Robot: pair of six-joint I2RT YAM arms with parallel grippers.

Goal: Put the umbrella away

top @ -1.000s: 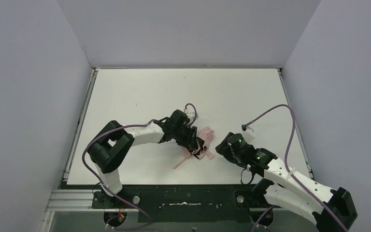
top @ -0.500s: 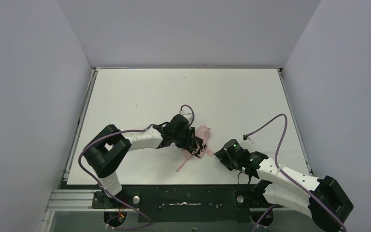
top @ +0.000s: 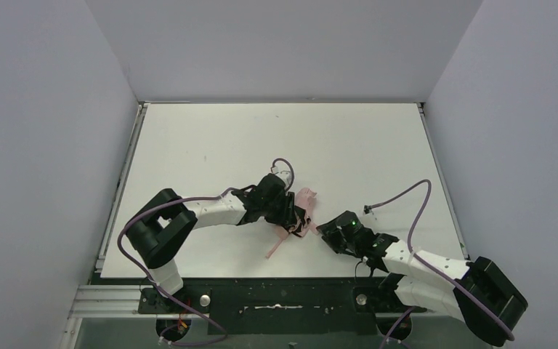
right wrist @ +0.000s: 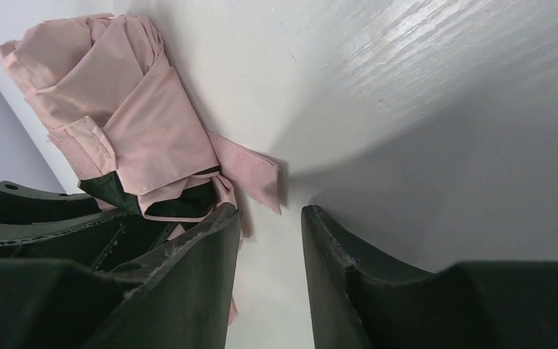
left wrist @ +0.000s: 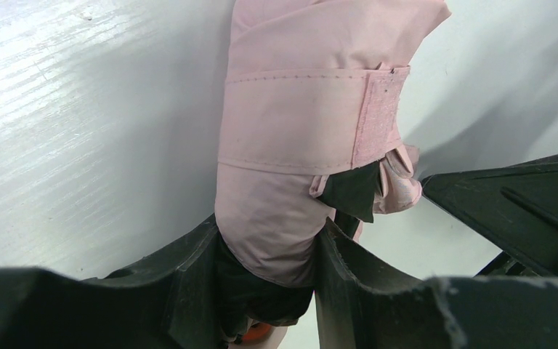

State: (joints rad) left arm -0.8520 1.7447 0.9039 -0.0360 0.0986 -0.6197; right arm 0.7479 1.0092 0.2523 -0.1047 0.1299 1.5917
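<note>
The umbrella (top: pixel 304 201) is a folded pale pink bundle lying on the white table (top: pixel 211 138), near the middle front. My left gripper (top: pixel 293 218) is shut on its near end. In the left wrist view the pink fabric (left wrist: pixel 290 109) sits squeezed between both fingers of that gripper (left wrist: pixel 269 251), and the closure strap (left wrist: pixel 298 120) wraps around the bundle. A pink strip (top: pixel 274 247) trails toward the near edge. My right gripper (top: pixel 325 230) hovers just right of the umbrella. Its jaws (right wrist: pixel 269 218) stand apart over bare table, with the strap's loose end (right wrist: pixel 251 171) just ahead of them.
Purple cables loop off both wrists (top: pixel 407 200). Grey walls close in the table on three sides. A metal rail (top: pixel 276 298) with the arm bases runs along the near edge.
My right arm has pulled back toward the near edge and dropped low, its jaws narrowing. The left gripper has turned the umbrella slightly.
</note>
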